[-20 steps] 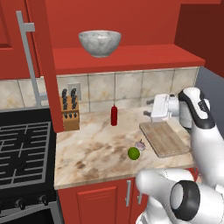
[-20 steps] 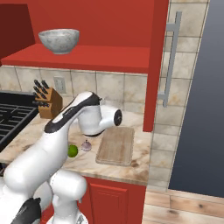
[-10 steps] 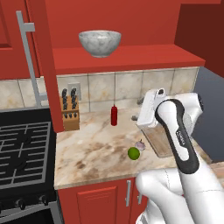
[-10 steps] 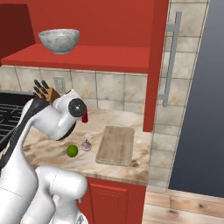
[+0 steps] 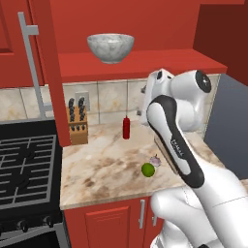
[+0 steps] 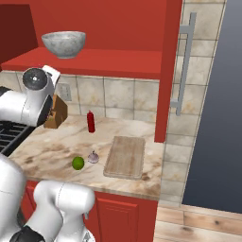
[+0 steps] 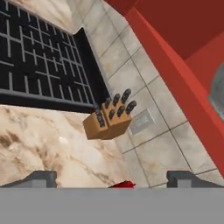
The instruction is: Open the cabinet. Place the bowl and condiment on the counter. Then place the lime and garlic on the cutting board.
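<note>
1. The gripper [image 7: 112,177] has its fingers spread wide and holds nothing; it hangs over the worktop [image 5: 106,164], with the tip of the red bottle [image 5: 126,128] between its fingertips in the hand view.
2. The cabinet [image 6: 168,71] is open and the bottle already stands on the worktop; the bowl [image 5: 110,47] is on the cabinet shelf, so I judge it is the step in hand.
3. The next move calls for lifting the gripper to the bowl's rim; the lime [image 5: 147,169] and garlic [image 5: 155,160] wait beside the cutting board [image 6: 125,156].
</note>
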